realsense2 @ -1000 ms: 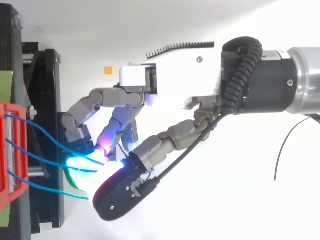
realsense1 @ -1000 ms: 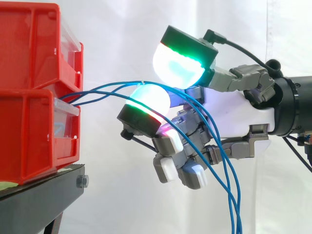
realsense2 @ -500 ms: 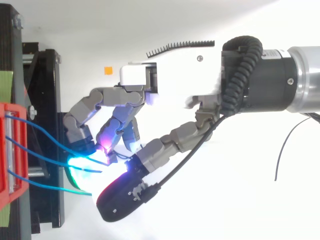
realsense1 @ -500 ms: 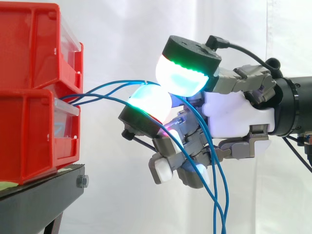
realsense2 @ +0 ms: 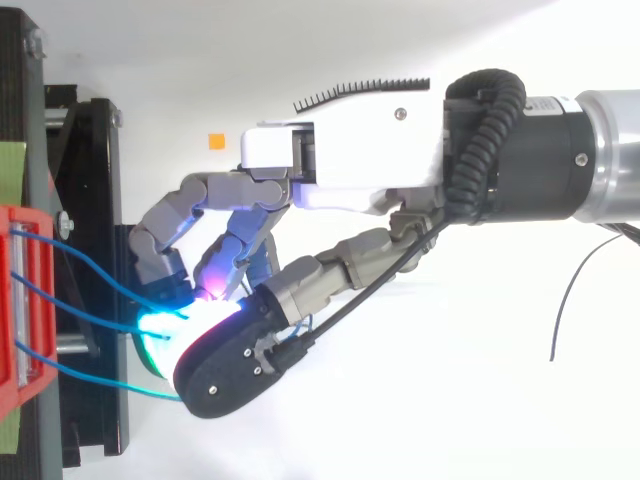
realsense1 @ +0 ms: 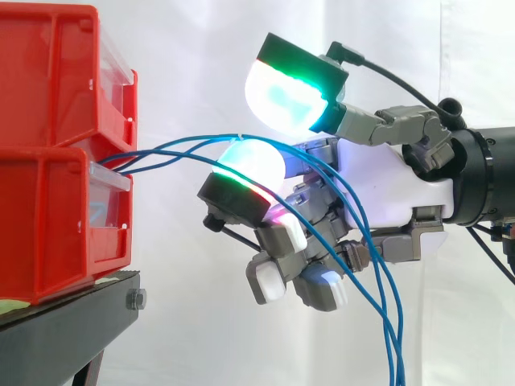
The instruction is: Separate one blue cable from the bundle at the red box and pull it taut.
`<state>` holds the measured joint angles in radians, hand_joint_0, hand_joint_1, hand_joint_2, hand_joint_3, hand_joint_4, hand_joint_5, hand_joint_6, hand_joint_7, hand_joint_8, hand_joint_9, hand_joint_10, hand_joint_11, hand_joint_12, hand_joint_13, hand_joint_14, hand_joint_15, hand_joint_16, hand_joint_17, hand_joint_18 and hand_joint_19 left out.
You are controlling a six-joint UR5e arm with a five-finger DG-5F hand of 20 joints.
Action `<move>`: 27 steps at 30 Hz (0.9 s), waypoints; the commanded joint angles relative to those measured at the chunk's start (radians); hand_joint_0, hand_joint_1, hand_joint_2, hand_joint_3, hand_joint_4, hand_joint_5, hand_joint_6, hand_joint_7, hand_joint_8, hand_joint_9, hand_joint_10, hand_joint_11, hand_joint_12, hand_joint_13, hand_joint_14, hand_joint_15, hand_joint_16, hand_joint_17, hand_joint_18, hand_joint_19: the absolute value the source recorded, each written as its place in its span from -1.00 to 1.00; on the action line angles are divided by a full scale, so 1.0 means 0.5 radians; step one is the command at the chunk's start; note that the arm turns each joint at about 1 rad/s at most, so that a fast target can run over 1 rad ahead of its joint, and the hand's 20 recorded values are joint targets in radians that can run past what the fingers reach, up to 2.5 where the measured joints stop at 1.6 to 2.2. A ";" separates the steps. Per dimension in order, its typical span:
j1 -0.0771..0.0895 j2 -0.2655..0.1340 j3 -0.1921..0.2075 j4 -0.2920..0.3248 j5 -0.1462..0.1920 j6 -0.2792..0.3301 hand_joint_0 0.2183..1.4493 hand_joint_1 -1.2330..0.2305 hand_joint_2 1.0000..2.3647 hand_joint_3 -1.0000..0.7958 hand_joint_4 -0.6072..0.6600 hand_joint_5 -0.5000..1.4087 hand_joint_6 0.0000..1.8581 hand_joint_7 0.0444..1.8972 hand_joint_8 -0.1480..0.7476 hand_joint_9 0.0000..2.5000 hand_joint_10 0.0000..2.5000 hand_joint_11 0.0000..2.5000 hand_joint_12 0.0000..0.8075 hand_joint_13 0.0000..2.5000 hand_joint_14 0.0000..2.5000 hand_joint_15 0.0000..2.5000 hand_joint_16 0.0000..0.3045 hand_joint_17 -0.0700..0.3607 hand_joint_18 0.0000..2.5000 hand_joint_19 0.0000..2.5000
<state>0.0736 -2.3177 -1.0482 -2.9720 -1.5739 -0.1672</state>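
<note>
Several thin blue cables (realsense1: 165, 151) come out between the two stacked red bins (realsense1: 48, 201) at the left. They arch to the right, run across the hand (realsense1: 386, 193) and hang down past the bottom edge. From above, three cables (realsense2: 100, 382) leave the red bin (realsense2: 15, 300) side by side and vanish under the hand (realsense2: 340, 165). The hand sits just right of the bins, level with the cables' arch and pointing at the bins. None of the cables is drawn straight; all sag in curves.
The bins rest on a black stand (realsense1: 72, 322), also seen from above (realsense2: 95, 200). A white curtain hangs behind. A small orange mark (realsense2: 216, 141) lies on the white surface beyond the hand. The arm comes in from the right.
The cables' hanging part swung left half a second ago and has swung back right. The hand has stayed in about the same place by the bins.
</note>
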 commanded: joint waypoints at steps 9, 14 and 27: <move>0.003 0.000 -0.002 0.001 0.000 0.000 -0.38 -0.42 -0.96 0.01 -0.13 -0.64 -0.08 0.25 0.06 -0.26 -0.98 -0.31 -0.11 -0.41 -0.98 -0.51 -0.70 -0.19 -0.33 -0.20; 0.003 0.000 -0.002 0.001 0.000 0.000 -0.32 -0.52 -0.97 -0.08 -0.19 -0.66 -0.08 0.30 0.05 -0.31 -0.98 -0.30 -0.09 -0.44 -0.98 -0.53 -0.69 -0.18 -0.35 -0.24; 0.000 0.000 -0.002 -0.005 0.000 0.000 -0.34 -0.41 -1.00 -0.44 0.04 -0.66 -0.07 0.21 0.05 -0.28 -0.98 -0.32 -0.09 -0.42 -0.98 -0.54 -0.69 -0.19 -0.33 -0.26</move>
<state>0.0745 -2.3178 -1.0492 -2.9742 -1.5739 -0.1672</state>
